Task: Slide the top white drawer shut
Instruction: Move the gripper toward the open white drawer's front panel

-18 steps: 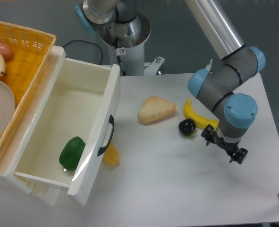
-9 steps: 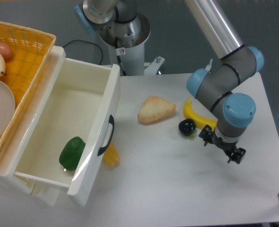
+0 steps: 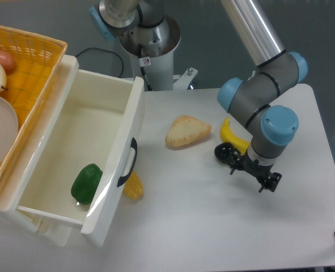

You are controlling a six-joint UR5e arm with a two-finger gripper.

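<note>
1. From my fixed camera I see the gripper [image 3: 253, 174] hanging low over the white table [image 3: 212, 226], pointing down from the grey and blue wrist of the arm [image 3: 263, 96].
2. I cannot tell whether its jaws are apart or together; the black finger parts are small and seen from above, and I see nothing held between them.
3. The top white drawer [image 3: 76, 164] sits far to the gripper's left in the picture, pulled well out of its cabinet, its glossy front panel leaning toward the table.
4. Its curved black handle [image 3: 127, 162] faces the gripper's side, with bare table between the two; they are well apart.
5. Inside the drawer, near its front corner, lies a green bell pepper [image 3: 87, 183].
6. A yellow item [image 3: 133, 186] lies on the table just below the handle, touching or nearly touching the drawer front; I cannot tell what it is.
7. Just beside the gripper, on its drawer side, is a small dark round fruit [image 3: 224, 152], and a banana [image 3: 233, 139] lies just behind that, partly hidden by the wrist.
8. A wedge of bread [image 3: 186, 131] rests between the gripper and the drawer, nearer the gripper.
9. A yellow wicker basket [image 3: 25, 62] stands beyond the drawer, at the far left.
</note>
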